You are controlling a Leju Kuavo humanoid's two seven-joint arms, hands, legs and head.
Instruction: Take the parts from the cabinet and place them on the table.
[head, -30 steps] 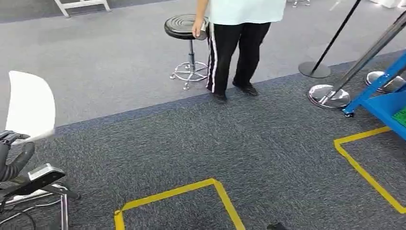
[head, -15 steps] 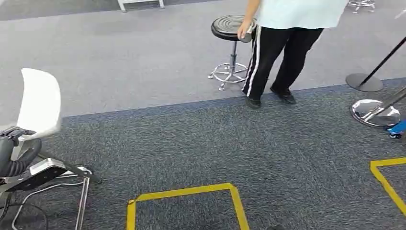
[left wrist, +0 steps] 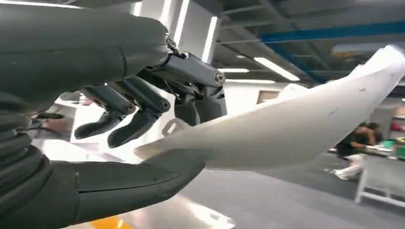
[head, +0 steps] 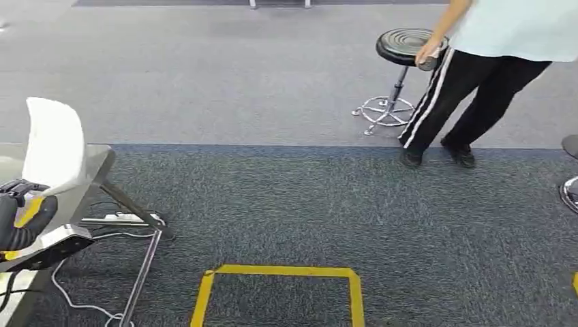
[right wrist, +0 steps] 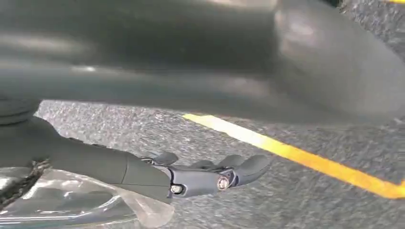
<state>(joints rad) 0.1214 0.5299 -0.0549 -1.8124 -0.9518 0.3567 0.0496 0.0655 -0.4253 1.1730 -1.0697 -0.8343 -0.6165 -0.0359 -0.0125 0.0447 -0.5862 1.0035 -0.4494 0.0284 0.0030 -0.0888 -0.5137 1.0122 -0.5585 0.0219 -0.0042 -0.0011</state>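
Left hand raised, thumb and curled fingers pinching a white curved part; right hand hanging low, fingers extended, holding nothing.

Grey carpet floor, yellow tape lines, black stool, person standing

A person at far right is cut off above the waist by the frame edge. The metal table runs off the left edge. The white curved part leaves most of the left hand's fingertips in view.
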